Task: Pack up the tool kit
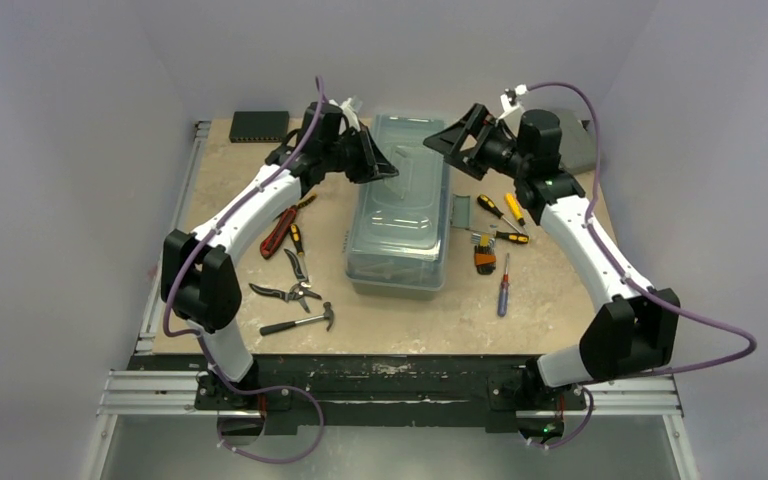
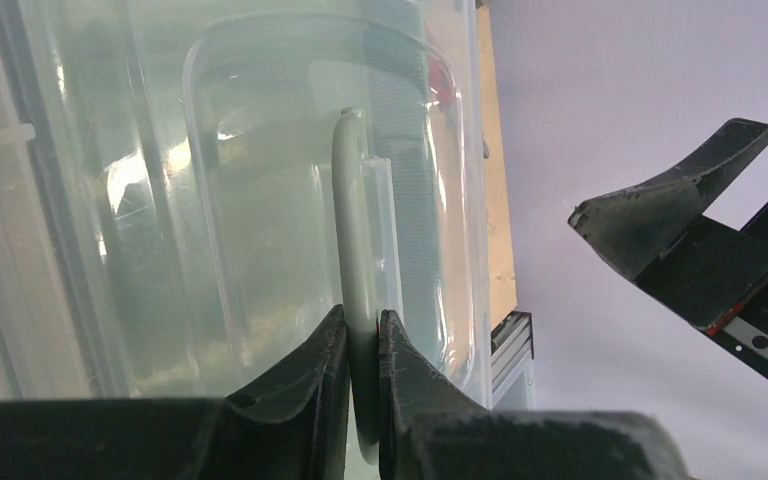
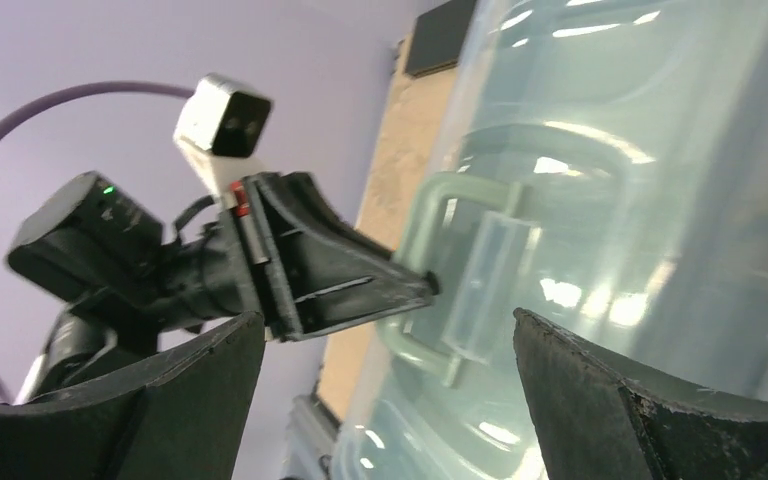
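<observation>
- My left arm rises from its base, elbow lifted high at the left edge of the bench [image 1: 410, 322]. The forearm angles inward, which puts my left end effector [image 1: 385, 165] over the far half of the large sage-green plastic toolbox with a translucent lid [image 1: 400, 240].
- My left end effector is pinched almost fully together, both fingers clamped on the thin sage-green top handle [image 2: 348, 220] of the lid.
- My right arm mirrors it from the right side. My right end effector [image 1: 447, 143] hangs just beside the toolbox's far right corner, jaws spread wide and holding nothing.
- The toolbox stands in the middle of the bench, between my two arms.
- From overhead the top handle shows at my left fingertips. The left wrist view shows it plainly.
- Through the cloudy lid I cannot make out what lies inside.
- The right wrist view shows my left fingertips against the top handle from the side.
- Only the overhead view shows the loose hand tools. Red-handled pliers [image 1: 278, 232] and a hammer [image 1: 295, 322] lie to the toolbox's left, and screwdrivers [image 1: 514, 209] to its right.
- A flat black box [image 1: 259, 125] sits at the far left corner.
</observation>
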`<state>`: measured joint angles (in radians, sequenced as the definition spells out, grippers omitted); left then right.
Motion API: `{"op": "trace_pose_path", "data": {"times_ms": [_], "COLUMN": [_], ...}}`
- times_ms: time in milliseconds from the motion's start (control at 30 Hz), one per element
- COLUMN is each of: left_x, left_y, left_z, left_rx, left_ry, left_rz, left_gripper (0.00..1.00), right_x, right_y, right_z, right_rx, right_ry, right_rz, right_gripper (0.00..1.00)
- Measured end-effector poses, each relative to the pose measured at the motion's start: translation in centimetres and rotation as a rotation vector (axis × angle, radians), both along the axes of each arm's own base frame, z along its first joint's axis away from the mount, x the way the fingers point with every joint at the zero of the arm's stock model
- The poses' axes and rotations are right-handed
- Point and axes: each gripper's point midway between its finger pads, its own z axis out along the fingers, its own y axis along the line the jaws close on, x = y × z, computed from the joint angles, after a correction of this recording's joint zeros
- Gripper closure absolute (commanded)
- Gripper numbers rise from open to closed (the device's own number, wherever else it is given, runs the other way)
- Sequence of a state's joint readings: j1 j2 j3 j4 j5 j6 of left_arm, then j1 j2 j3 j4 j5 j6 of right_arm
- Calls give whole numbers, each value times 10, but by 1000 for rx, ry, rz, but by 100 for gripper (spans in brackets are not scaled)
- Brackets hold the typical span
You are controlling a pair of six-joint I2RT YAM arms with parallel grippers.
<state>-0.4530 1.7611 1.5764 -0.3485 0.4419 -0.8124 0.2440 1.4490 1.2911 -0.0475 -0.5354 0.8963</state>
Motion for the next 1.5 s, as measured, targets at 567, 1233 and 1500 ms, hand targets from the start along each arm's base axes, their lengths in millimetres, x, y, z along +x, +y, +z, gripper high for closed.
{"op": "trace_pose_path", "data": {"times_ms": [567, 1233, 1500], "left_x": [0, 6, 6], "left_y": [11, 39, 35], "left_z": [18, 38, 35], "left_rx": [40, -67, -99], "left_ry": [13, 14, 25], "left_rz": [32, 85, 80], "left_gripper": [100, 100, 100], "right_x": [-1, 17, 22], "right_y": [-61, -89, -86], "right_z": [-69, -156, -179], "right_rx": [-178, -440, -458], "right_ry": [110, 277, 323], "right_rz": [-132, -172, -154], "right_gripper": [7, 20, 24]}}
